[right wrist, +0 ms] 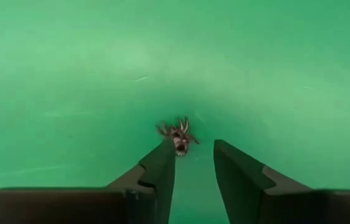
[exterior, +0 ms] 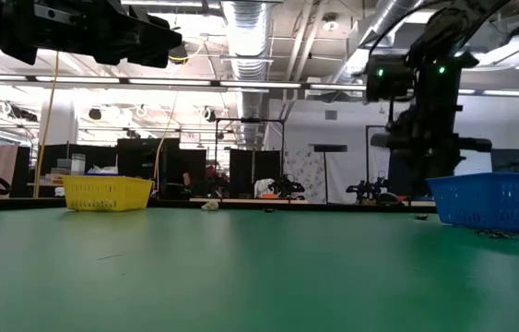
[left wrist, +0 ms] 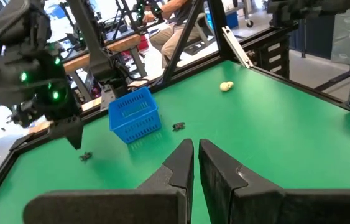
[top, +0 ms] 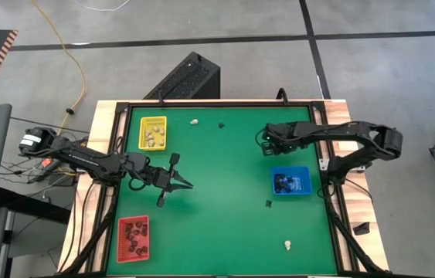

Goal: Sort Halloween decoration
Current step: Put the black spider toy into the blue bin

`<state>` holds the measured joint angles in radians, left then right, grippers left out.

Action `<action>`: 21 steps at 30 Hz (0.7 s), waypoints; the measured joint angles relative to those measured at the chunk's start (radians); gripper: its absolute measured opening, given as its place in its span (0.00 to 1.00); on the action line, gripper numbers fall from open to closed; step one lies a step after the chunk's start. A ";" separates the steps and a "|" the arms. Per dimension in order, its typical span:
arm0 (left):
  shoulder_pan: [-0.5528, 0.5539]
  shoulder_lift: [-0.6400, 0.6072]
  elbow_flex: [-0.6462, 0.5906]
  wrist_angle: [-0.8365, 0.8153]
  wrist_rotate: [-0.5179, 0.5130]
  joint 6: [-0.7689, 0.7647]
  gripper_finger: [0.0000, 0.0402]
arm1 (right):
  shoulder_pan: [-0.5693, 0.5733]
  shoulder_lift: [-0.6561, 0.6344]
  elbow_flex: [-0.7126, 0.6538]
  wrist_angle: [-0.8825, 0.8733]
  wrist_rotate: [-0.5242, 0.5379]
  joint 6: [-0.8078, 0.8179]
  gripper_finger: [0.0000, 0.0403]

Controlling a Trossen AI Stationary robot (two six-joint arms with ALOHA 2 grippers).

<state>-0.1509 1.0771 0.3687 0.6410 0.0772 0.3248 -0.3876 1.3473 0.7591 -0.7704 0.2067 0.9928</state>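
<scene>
Fingers (right wrist: 187,163) apart beside spider trinket (right wrist: 178,135) — right wrist only

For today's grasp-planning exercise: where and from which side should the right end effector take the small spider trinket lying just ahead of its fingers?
Probably from straight above, closing on the compact body of the spider trinket. Its thin legs splay out flat on the green mat, offering little to pinch. The right end effector is open and would likely need centring, since the trinket sits by one fingertip.
</scene>
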 joint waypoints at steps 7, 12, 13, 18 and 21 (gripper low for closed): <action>0.000 0.000 0.000 0.004 0.021 -0.012 0.04 | -0.004 0.094 0.000 0.075 0.000 0.003 0.55; 0.000 0.000 0.000 0.004 0.021 -0.013 0.04 | -0.006 0.114 0.000 0.047 0.001 0.029 0.68; 0.000 0.000 0.000 0.003 0.022 -0.012 0.04 | -0.005 0.115 0.000 0.059 0.001 0.029 0.69; 0.000 0.000 0.000 0.001 0.022 -0.008 0.04 | -0.001 0.114 0.000 0.116 0.002 0.046 0.70; 0.000 0.000 0.000 0.001 0.023 -0.013 0.04 | -0.001 0.114 0.000 0.090 0.025 0.076 0.70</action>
<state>-0.1509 1.0771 0.3687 0.6418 0.0998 0.3118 -0.3883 1.4612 0.7593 -0.6805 0.2314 1.0693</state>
